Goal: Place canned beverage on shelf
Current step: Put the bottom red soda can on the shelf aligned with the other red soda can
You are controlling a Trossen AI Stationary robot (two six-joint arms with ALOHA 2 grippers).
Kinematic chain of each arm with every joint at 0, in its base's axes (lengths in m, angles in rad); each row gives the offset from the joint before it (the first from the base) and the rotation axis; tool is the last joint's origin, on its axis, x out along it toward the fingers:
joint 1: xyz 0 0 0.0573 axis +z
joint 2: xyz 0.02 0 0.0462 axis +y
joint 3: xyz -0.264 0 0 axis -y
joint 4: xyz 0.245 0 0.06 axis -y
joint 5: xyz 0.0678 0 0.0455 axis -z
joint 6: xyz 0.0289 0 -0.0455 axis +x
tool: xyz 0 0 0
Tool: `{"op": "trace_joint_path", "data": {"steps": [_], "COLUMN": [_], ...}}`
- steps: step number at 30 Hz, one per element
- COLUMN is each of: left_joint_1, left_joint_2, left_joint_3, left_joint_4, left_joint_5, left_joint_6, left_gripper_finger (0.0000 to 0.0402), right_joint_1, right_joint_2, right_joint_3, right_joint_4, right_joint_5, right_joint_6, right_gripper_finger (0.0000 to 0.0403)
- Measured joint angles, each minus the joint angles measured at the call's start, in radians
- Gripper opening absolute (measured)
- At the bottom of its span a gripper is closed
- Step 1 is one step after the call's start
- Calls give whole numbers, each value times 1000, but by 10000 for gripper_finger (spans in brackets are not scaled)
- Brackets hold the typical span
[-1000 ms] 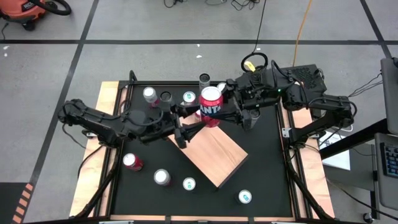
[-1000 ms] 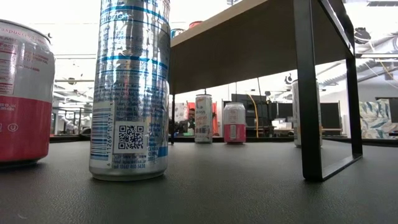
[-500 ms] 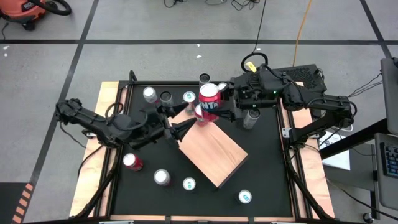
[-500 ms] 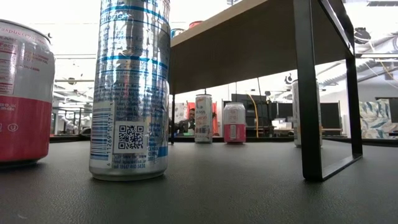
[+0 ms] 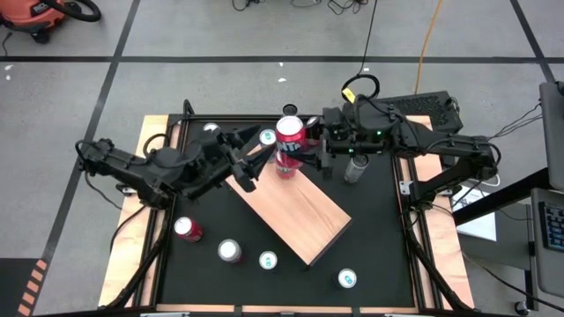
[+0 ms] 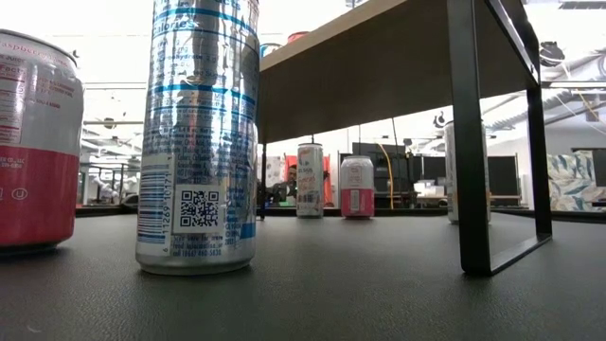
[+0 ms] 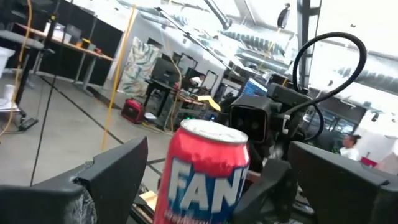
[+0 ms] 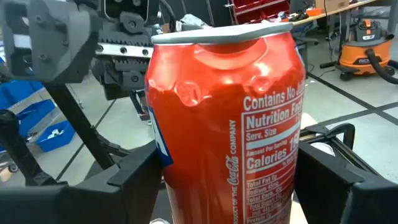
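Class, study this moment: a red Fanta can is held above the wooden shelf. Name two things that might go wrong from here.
1. The right gripper holds the dented red Fanta can over the far end of the shelf; set down there, it might tip off.
2. The left gripper, open and close by, might bump the can.

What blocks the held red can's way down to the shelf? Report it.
Another red can on the shelf, right under it. The right gripper holds the red can above the shelf, whose far end already has cans on it; the open left gripper sits beside the can, not under it.
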State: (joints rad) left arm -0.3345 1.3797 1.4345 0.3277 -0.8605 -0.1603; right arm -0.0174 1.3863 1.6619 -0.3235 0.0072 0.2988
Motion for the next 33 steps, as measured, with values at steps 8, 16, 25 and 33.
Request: {"op": "trace_joint_path", "data": {"steps": [8,16,25,33], "left_joint_1": [30,74,129,152], "left_joint_2": [11,26,50,68], "left_joint_3": [0,0,0,-1], "left_joint_4": [-132,-149,-131,-135], "left_joint_5": [23,77,124,180], "left_joint_6": [-94,-96,-122,-122], "left_gripper_finger": [393,393,393,393], "right_joint_1": [0,0,0,0], "right_joint_2": [6,21,29,29], "right_joint_3": [0,0,0,0], "right_joint_4": [-3,-3,-6,-22], "right_joint_5": [27,25,25,26], "right_joint_6": [-5,-8,-8,-8], "right_gripper_finger": [279,279,279,279]}}
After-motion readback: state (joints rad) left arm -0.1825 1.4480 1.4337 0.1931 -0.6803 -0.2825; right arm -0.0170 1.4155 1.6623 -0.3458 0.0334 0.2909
